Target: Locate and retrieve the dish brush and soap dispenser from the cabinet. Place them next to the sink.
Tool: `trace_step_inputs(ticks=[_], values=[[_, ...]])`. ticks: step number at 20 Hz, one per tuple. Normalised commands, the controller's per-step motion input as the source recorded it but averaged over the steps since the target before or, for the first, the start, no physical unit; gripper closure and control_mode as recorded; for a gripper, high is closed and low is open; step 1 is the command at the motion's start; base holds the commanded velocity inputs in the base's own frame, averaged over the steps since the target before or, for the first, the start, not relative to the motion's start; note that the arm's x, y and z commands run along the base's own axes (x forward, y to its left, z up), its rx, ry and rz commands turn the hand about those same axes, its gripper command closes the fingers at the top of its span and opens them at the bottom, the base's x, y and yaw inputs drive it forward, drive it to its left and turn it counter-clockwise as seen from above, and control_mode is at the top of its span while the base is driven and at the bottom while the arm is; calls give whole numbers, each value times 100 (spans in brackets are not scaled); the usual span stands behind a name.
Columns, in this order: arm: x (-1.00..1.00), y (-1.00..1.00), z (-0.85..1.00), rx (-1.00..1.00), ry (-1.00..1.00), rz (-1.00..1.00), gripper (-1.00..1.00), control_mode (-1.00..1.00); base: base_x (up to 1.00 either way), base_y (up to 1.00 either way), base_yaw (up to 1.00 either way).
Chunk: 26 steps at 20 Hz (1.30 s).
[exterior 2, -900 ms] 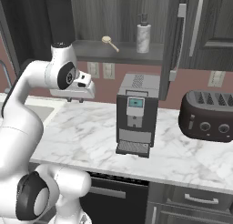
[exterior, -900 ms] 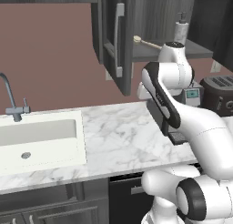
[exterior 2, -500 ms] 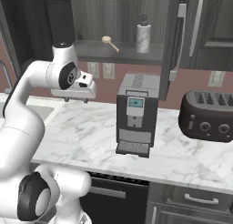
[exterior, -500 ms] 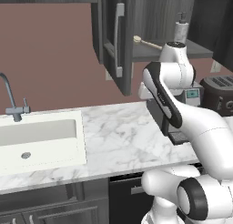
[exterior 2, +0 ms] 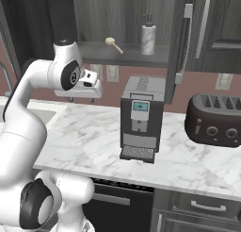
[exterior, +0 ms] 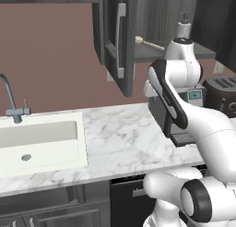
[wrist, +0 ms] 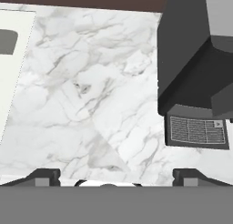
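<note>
The dish brush (exterior 2: pixel 113 43) is seen lying on the shelf of the open cabinet (exterior 2: pixel 127 55), with the soap dispenser (exterior 2: pixel 148 37) standing upright at its 3 o'clock, well apart from it. Below the shelf, the arm is bent at the elbow and the gripper (exterior 2: pixel 89 90) is held level above the marble counter (exterior 2: pixel 89 132), pointing down; nothing is held, and in the hand view the finger tips (wrist: pixel 43 175) are set wide apart over bare marble. The coffee machine (wrist: pixel 195 59) is shown at 2 o'clock there. The sink (exterior: pixel 41 143) and faucet (exterior: pixel 11 101) are shown by the left base view, the toaster (exterior 2: pixel 214 120) in part by the right.
</note>
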Motion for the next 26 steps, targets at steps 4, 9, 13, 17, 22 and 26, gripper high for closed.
trace_step_inputs(ticks=[4,9,13,17,22,26], values=[[2,-4,17,-2,-1,0,-100,-100,0,0,0],[0,-1,15,-1,0,0,-100,-100,0,0,0],[0,-1,19,-1,0,0,-100,-100,0,0,0],[0,0,16,-1,0,0,-100,-100,0,0,0],[0,0,15,-1,0,0,-100,-100,0,0,0],[-2,0,15,-1,-1,0,-100,-100,0,0,0]])
